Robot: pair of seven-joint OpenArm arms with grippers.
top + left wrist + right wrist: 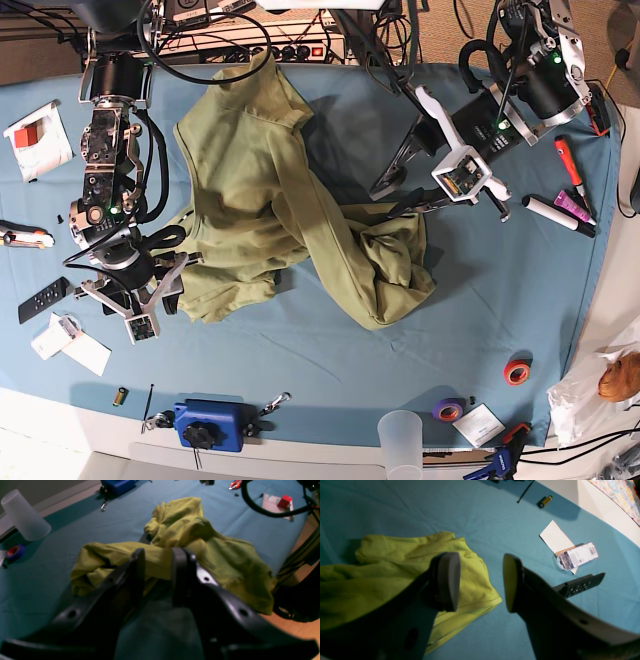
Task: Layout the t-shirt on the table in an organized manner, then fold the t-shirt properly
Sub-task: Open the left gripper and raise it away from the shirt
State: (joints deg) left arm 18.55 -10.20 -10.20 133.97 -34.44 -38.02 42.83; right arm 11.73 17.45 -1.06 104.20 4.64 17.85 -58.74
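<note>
Currently the olive-green short-sleeved cotton t-shirt (pixel 290 190) lies crumpled on the teal-blue cloth-covered counter (pixel 500 300), not yet spread. Its long axis runs diagonally: one end at the far edge of the counter, bunched end lower down near the centre.

Left gripper (pixel 157 565): fingers are closing, with nothing between them; in the left wrist view fabric lies well below them at the bunched end. Base view agrees, approx.: that arm's fingers hang above the crumpled mass.

Right gripper (pixel 480 582): fingers released, part open, nothing between. In the right wrist view the shirt's hemmed corner (pixel 480 600) lies partly under one finger and ends just short of the other. Base view puts this gripper at the shirt's opposite lower edge.

Judgement: spreading turns on the two arms being at opp. ends of the shirt. Right arm is nearer the free hem and needs to grasp it before any pull apart.
</note>
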